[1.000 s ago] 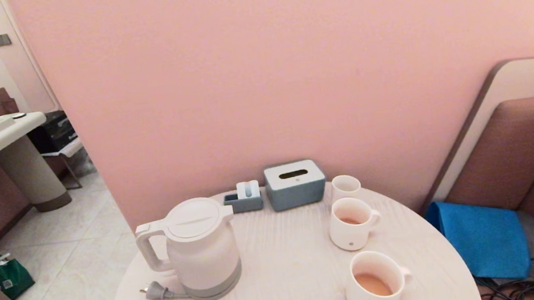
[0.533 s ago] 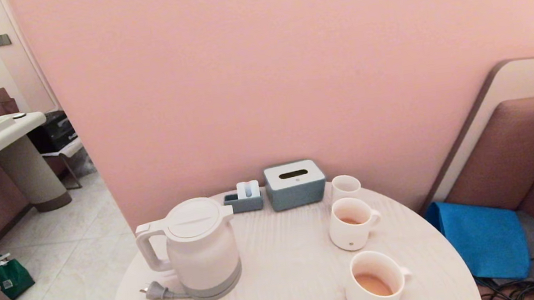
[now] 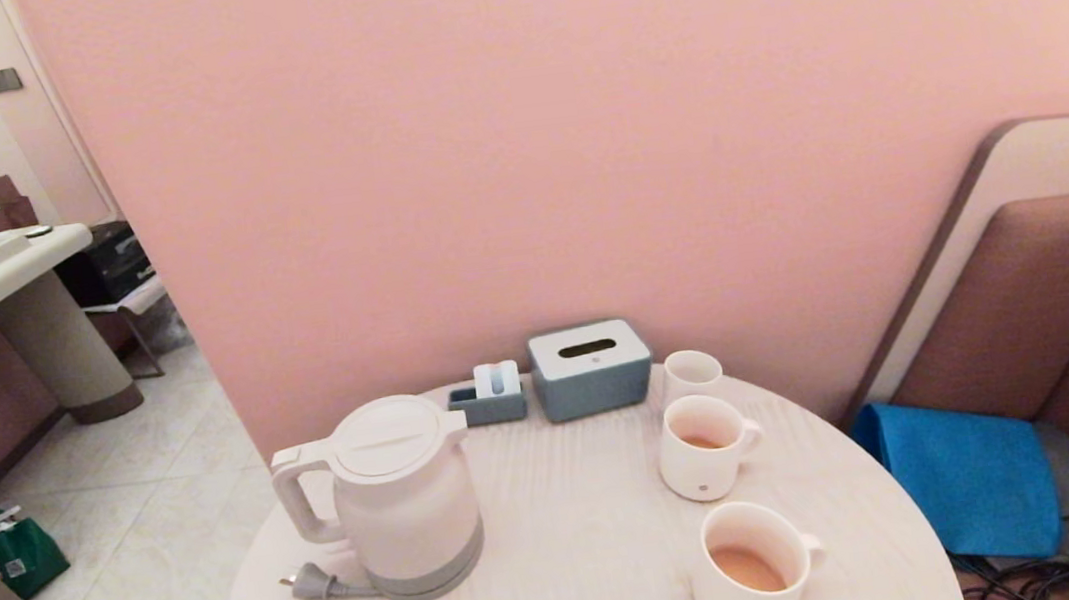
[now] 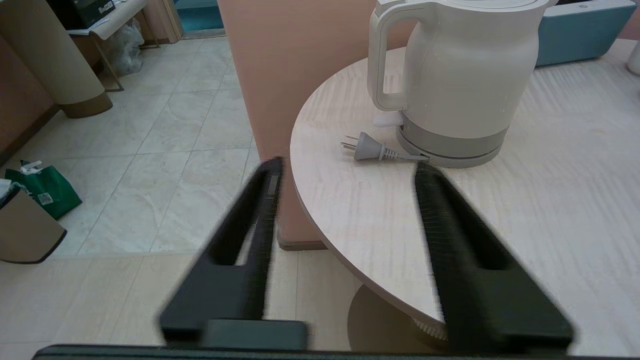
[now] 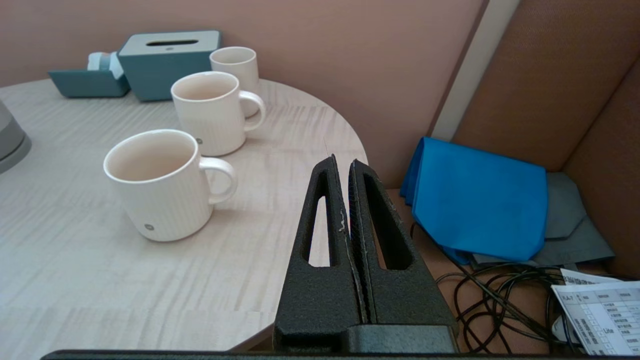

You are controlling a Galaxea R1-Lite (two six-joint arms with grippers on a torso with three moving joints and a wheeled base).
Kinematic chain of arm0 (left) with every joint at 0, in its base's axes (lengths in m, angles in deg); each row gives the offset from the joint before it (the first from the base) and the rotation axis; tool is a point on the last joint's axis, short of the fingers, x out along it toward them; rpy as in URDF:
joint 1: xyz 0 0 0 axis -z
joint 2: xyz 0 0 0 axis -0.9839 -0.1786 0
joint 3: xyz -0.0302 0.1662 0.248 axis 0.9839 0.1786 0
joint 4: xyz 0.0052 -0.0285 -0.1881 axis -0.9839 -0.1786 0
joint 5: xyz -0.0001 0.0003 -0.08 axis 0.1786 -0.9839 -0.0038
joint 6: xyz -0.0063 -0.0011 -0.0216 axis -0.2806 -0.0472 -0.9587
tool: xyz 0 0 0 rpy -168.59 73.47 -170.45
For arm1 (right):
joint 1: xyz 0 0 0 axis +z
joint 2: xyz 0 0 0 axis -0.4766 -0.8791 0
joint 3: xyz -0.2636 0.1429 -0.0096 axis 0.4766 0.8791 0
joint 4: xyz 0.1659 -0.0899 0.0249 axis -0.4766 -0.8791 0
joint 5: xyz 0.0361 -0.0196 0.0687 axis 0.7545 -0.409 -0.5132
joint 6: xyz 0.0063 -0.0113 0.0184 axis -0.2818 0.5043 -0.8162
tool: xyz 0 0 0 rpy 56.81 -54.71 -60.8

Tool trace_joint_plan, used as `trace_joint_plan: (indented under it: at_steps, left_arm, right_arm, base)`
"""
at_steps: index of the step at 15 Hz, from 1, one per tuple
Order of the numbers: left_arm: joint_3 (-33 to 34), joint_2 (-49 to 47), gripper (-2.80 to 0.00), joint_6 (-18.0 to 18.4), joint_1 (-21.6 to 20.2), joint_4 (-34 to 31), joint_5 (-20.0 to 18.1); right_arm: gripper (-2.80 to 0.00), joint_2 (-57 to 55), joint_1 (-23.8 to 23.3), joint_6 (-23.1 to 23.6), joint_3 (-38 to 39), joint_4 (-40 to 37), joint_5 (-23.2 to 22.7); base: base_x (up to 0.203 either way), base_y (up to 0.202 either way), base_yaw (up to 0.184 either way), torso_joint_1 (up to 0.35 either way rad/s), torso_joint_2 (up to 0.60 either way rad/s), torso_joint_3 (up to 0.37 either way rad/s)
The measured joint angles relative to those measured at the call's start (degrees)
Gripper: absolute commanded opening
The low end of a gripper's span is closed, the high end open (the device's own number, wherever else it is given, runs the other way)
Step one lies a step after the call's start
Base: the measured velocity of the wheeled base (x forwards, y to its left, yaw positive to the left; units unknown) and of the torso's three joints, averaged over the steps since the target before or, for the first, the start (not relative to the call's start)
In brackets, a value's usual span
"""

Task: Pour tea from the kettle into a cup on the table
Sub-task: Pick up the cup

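Observation:
The white kettle (image 3: 406, 496) stands upright on the left of the round table (image 3: 573, 547), handle to the left, its grey plug (image 3: 310, 584) lying beside the base. Two white mugs stand on the right: the near mug (image 3: 751, 567) and the far mug (image 3: 702, 447) both hold pale reddish-brown tea (image 3: 746, 568). Neither gripper appears in the head view. My left gripper (image 4: 345, 167) is open and empty, short of the kettle (image 4: 460, 85) near the table's edge. My right gripper (image 5: 342, 162) is shut and empty, off the table's right edge beside the near mug (image 5: 160, 185).
A small handleless cup (image 3: 691, 373), a grey tissue box (image 3: 591, 369) and a small blue tray (image 3: 489, 401) line the back of the table against the pink wall. A blue cloth (image 3: 962, 473) and cables (image 5: 500, 300) lie on the seat to the right.

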Motion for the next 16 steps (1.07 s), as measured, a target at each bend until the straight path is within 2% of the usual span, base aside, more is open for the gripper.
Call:
trace_joint_plan:
  at_steps: [4,7,10,13,16]
  left_arm:
    - [0.0,0.0,-2.8,-0.5,0.0,0.0,0.1]
    - [0.0,0.0,-2.8,-3.0,0.0,0.0,0.2]
    - [0.0,0.0,-2.8,-3.1,0.0,0.0,0.3]
    - [0.0,0.0,-2.8,-3.1,0.0,0.1,0.4]
    - [0.0,0.0,-2.8,-3.1,0.0,0.1,0.4]
  right_arm:
    - [-2.8,0.0,0.0,0.0,0.0,-0.1,-0.1]
    - [-2.8,0.0,0.0,0.6,0.0,-0.1,-0.3]
    - [-2.8,-0.1,0.0,1.2,-1.4,0.7,0.6]
    - [-2.8,-4.7,0.1,1.0,-9.9,0.7,-0.4]
    - [-2.8,-21.0,0.1,-0.3,-20.4,0.8,-2.0]
  base:
    - [0.0,0.0,0.0,0.0,0.0,0.0]
    - [0.0,0.0,0.0,0.0,0.0,0.0]
    - [0.0,0.0,0.0,0.0,0.0,0.0]
    - [0.0,0.0,0.0,0.0,0.0,0.0]
    - [0.0,0.0,0.0,0.0,0.0,0.0]
